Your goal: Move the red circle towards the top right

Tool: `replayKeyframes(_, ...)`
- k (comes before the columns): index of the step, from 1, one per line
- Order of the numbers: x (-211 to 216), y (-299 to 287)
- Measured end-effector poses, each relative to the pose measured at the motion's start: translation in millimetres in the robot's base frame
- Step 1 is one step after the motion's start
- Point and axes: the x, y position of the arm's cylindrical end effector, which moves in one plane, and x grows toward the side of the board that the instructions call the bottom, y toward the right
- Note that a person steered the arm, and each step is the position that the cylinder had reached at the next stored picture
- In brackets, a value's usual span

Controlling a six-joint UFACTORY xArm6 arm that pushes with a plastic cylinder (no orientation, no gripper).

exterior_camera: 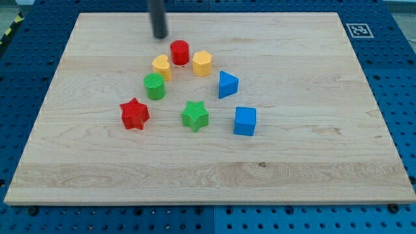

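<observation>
Near the table's point(312, 188) top edge, my tip point(159, 36) sits at ten o'clock from the red circle point(180, 52), apart; yellow blocks point(202, 63) flank it below. No pincer exists.

A pale wooden board point(214, 175) lies on a blue perforated table point(396, 58), evenly lit.

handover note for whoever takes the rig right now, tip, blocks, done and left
My tip sits at the red circle's upper left, a small gap between them, not touching.
The red circle is at the top of the cluster, between the yellow block and the yellow hexagon, close to both.
Done: no push visible yet.
Left: bring the tip to the circle's lower left, probably, then push it toward the board's top right.
</observation>
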Motion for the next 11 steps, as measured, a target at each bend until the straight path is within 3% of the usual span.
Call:
replayKeyframes(1, 43, -16)
replayKeyframes(2, 42, -14)
replayKeyframes(6, 44, 150)
replayKeyframes(8, 18, 176)
replayKeyframes(11, -18, 266)
